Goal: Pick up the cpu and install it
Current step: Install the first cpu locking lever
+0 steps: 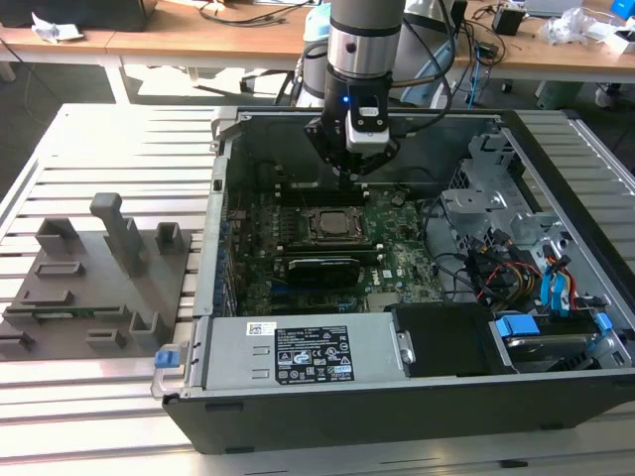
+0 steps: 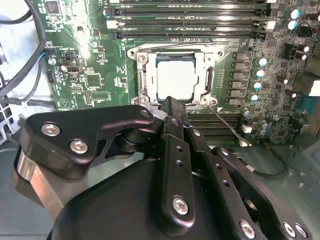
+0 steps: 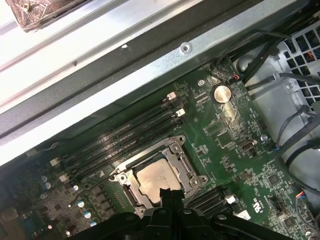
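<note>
The cpu [image 2: 176, 79] is a pale silvery square lying flat inside the metal-rimmed socket frame [image 2: 143, 75] on the green motherboard. It appears again in the first wrist view [image 3: 156, 180] and in the exterior view [image 1: 332, 225]. My gripper [image 1: 349, 175] hangs inside the open computer case, some way above the socket. In both wrist views its black fingers [image 2: 171, 107] are pressed together with nothing between them, and their tip [image 3: 170, 193] sits above the cpu, apart from it.
The case walls [image 1: 220, 169] ring the motherboard. Memory slots [image 2: 185, 22] run alongside the socket. A drive cage with coloured cables [image 1: 516, 258] fills the exterior view's right. A grey fixture block [image 1: 94, 288] sits outside the case at the exterior view's left.
</note>
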Robot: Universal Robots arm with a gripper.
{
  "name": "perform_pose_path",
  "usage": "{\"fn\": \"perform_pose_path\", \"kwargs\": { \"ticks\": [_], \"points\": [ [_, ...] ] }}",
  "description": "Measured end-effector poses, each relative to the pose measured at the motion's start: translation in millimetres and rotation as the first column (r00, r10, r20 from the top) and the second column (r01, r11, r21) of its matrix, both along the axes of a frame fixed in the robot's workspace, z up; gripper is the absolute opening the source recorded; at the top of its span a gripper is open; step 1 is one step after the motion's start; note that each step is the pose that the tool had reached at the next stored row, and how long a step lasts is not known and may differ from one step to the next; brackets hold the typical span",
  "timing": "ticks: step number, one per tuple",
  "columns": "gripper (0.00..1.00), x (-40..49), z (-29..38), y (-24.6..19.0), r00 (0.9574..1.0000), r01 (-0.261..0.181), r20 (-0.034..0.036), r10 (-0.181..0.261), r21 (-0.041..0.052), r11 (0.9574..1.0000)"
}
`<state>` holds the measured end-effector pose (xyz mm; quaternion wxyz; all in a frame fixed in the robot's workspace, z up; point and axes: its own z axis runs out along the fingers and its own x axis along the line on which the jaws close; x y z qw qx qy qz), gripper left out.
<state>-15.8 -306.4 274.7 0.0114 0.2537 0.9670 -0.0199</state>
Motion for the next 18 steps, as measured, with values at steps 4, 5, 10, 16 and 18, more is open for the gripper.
{"fn": "perform_pose_path", "kwargs": {
  "ticks": [4, 5, 10, 16, 18],
  "points": [
    [0.11, 0.0, 0.0, 0.0, 0.9997, -0.025, 0.0, 0.025, 0.0, 0.9997],
    [0.11, 0.0, 0.0, 0.0, 0.9994, -0.034, 0.0, 0.034, 0.0, 0.9994],
    [0.11, 0.0, 0.0, 0.0, 0.9972, -0.075, 0.0, 0.075, 0.0, 0.9972],
    [0.11, 0.0, 0.0, 0.0, 0.993, -0.118, 0.0, 0.118, 0.0, 0.993],
    [0.11, 0.0, 0.0, 0.0, 0.9917, -0.129, 0.0, 0.129, 0.0, 0.9917]
  ]
}}
